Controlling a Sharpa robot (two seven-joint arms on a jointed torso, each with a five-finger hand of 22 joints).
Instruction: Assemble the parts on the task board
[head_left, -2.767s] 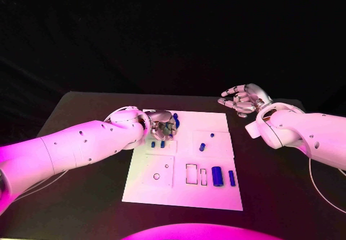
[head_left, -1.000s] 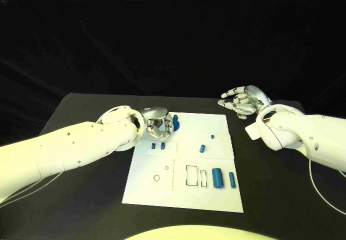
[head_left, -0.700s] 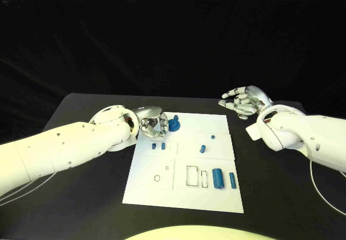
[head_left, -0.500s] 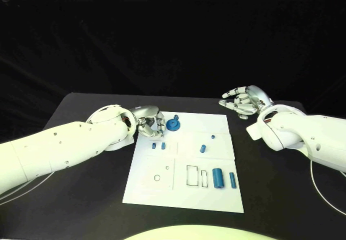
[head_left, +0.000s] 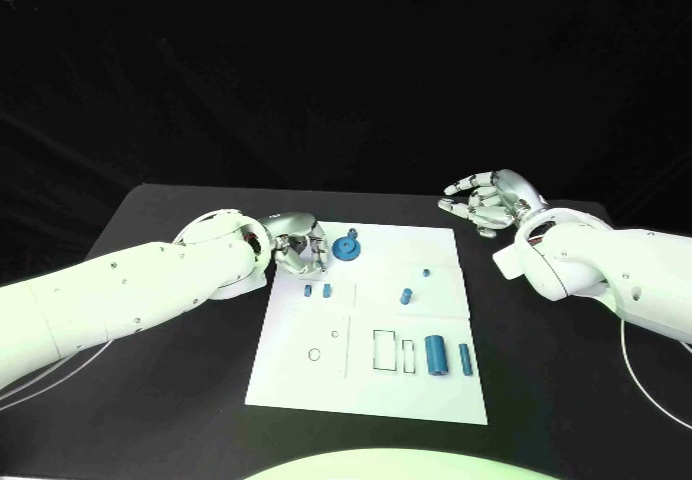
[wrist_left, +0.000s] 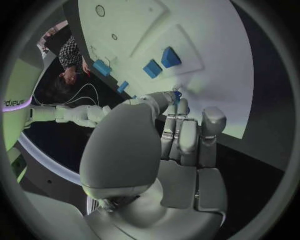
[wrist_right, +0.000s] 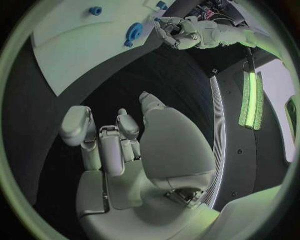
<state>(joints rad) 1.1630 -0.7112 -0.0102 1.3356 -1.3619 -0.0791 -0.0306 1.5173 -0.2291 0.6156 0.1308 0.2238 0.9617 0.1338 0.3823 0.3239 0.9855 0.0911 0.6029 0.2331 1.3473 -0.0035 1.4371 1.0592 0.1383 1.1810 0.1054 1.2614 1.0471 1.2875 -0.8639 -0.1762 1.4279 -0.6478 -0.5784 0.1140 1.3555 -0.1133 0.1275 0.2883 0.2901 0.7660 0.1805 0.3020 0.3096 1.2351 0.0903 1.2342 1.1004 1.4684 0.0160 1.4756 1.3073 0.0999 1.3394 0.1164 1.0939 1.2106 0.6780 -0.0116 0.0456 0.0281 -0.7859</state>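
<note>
Blue round gear part (head_left: 346, 247) stands seated at white task board's (head_left: 372, 385) far end; loose blue cylinders (head_left: 434, 354) remain. Left hand (head_left: 300, 248) beside gear, curled, holding a small blue part; right hand (head_left: 488, 201) curled, empty.

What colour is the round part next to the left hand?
Blue round part; clearest in the head view.

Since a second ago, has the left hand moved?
Yes. The left hand has slid toward the board's far-left edge, away from the round blue part now standing uncovered beside it.
</note>
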